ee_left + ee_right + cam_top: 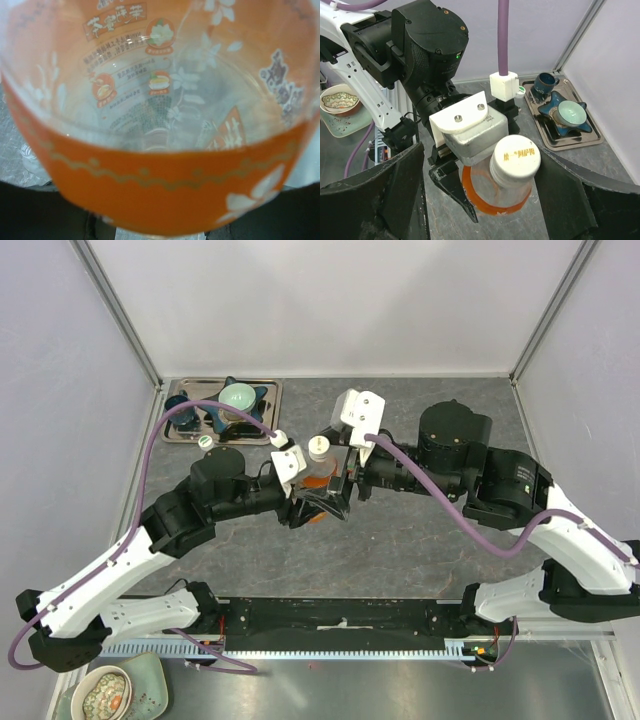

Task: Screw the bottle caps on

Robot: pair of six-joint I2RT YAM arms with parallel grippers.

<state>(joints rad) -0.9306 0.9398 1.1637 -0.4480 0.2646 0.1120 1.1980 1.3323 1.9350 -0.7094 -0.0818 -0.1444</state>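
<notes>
The white cap [515, 155] sits atop the orange bottle [496, 199], mid-way across the table [430, 550] and clamped in your left gripper [470, 192]; your right gripper [484, 152], its jaws wide apart around the cap, could close off-centre and cross-thread it.

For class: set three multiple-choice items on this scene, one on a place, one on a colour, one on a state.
1. Where is the tray? A far left corner; B near right corner; C between the arm bases.
2. The cap on the orange bottle is: A blue; B white; C black.
3. The jaws of the right gripper are: A shut on the cap; B shut on nothing; C open.
Key: A, it lies far left in the top view; B, its top shows white; C, they stand wide apart beside the bottle.
</notes>
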